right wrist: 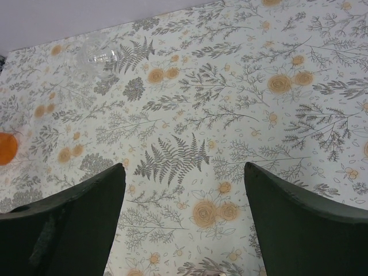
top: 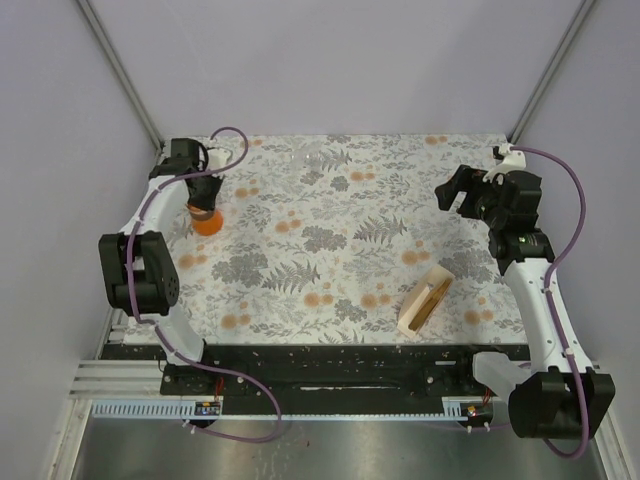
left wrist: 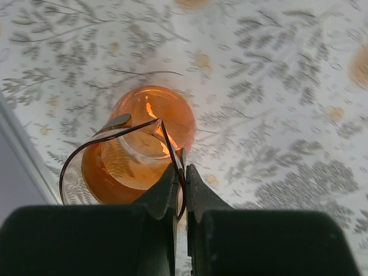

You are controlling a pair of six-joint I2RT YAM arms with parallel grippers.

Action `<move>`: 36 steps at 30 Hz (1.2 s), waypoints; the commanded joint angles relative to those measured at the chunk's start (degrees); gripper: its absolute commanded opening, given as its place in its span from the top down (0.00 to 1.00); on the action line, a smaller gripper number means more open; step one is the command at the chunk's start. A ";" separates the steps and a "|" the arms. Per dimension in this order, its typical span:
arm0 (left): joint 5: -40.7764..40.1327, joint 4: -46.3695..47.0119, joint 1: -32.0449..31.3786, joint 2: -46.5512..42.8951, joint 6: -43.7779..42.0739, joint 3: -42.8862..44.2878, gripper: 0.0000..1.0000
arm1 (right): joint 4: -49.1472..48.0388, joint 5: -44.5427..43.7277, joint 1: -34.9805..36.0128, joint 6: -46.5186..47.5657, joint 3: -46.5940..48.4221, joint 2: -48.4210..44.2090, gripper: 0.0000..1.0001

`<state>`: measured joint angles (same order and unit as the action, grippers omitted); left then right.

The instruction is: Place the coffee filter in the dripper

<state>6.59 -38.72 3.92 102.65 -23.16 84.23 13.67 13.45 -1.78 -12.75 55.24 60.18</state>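
Tipping threatens — left gripper (left wrist: 181, 167) pinches the thin rim of the dripper (left wrist: 149, 115), so a skew pull could topple it — while right gripper (right wrist: 184, 172), jaws spread wide and empty, hangs well right of it, no loose coffee filter in view.

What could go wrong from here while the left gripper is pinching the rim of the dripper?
The left gripper grips only the thin clear rim of the dripper, so it may slip or tip if moved. The filter holder lies loose on the right side, and the open right gripper is not over it yet; a one-armed pull might drag it.
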 commanded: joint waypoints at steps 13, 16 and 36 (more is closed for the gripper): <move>2.03 1.28 -31.78 -12.83 -6.99 -12.95 1.00 | -2.07 2.98 -0.15 -1.48 0.30 1.34 0.08; 1.94 1.28 -33.98 -11.25 -7.25 -13.21 1.00 | -2.07 3.25 -0.15 -1.57 0.22 1.43 0.08; 13.89 -2.15 -34.77 -14.40 -6.91 -7.77 0.22 | -3.30 7.29 0.11 -8.15 3.99 6.26 0.10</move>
<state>17.02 -40.91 -30.85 91.11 -31.00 71.46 13.15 18.13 -1.83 -17.28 55.35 64.49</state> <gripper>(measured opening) 0.735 0.919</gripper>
